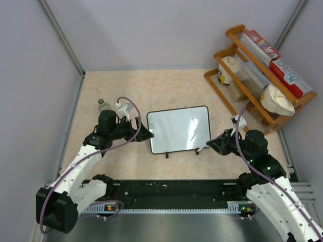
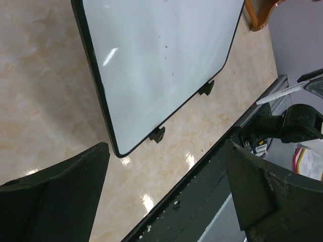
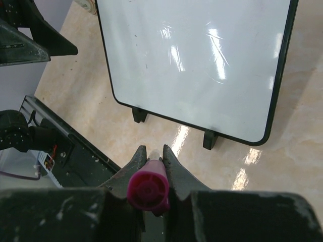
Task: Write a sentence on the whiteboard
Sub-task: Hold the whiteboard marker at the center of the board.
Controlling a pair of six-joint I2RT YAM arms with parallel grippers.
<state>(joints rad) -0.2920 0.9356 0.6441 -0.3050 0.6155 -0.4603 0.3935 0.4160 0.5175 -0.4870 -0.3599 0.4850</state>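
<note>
Whiteboard [image 1: 179, 129]: about the middle of the table [image 1: 126, 85], well clear of its left and right edges, face up to the top camera.
Long axis: runs left to right across the table, skewed a little, the right end farther from the arm bases.
Facing: the two black feet [image 1: 166, 154] sit on the long edge nearest the arms; I cannot tell whether it lies flat or leans back.
Board face: white with glare streaks and a few tiny dark specks [image 2: 161, 60].
Left gripper [image 1: 145, 132]: jaws spread wide, nothing between them, just beside the board's left short edge.
Right gripper [image 1: 214, 145]: clamped on a marker [image 1: 202, 149], near the board's near right corner.
Marker axis: aimed from the right gripper toward that corner, the tip close to the right foot.
Right wrist view only: the marker's pink round butt end [image 3: 148, 189], pinched between the fingers [image 3: 174, 169]; the tip is hidden.
Left wrist view: the marker's white barrel [image 2: 280, 93] seen side-on, and the board's near left corner close to the open fingers [image 2: 60, 196].
Top view: a wooden rack [image 1: 262, 75] at the far right corner and a small bottle [image 1: 101, 105] near the left edge.
</note>
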